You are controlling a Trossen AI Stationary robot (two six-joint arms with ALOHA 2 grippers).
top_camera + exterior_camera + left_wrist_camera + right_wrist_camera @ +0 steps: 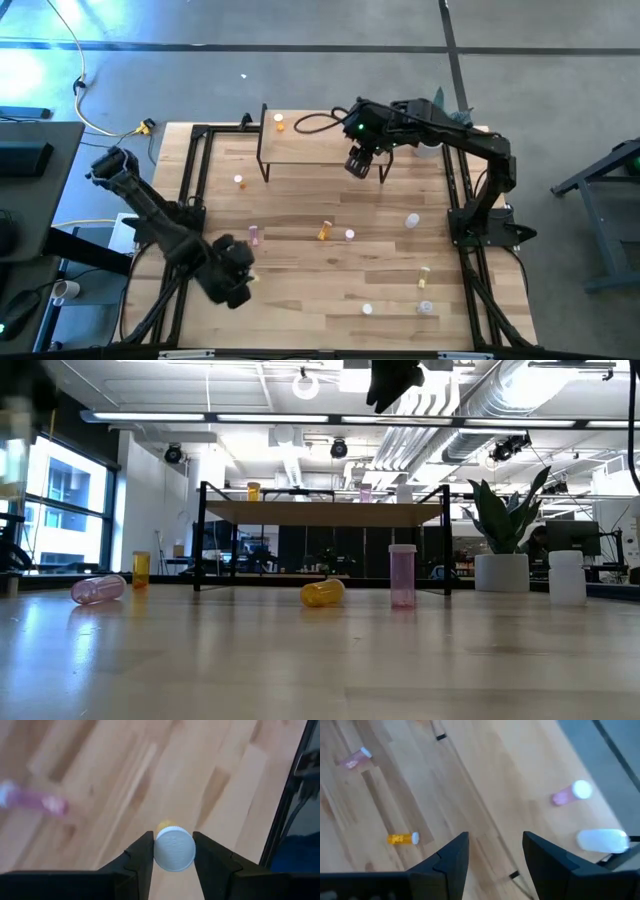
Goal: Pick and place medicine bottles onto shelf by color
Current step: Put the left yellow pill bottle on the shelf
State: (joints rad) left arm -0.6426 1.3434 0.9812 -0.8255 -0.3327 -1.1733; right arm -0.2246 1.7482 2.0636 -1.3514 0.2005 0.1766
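Wooden table, left pincer gripping yellow bottle, right pincer open above shelf, orange bottle on it.

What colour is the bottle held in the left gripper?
Yellow body, white cap: the small yellow medicine bottle shows best in the left wrist view.

The left tool hides most of a yellow bottle; a pink bottle at the frame's left is blurred.

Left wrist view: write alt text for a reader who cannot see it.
The left gripper holds a yellow bottle by its white cap between two dark fingers above a wooden table. A pink bottle lies on its side on the table beyond.
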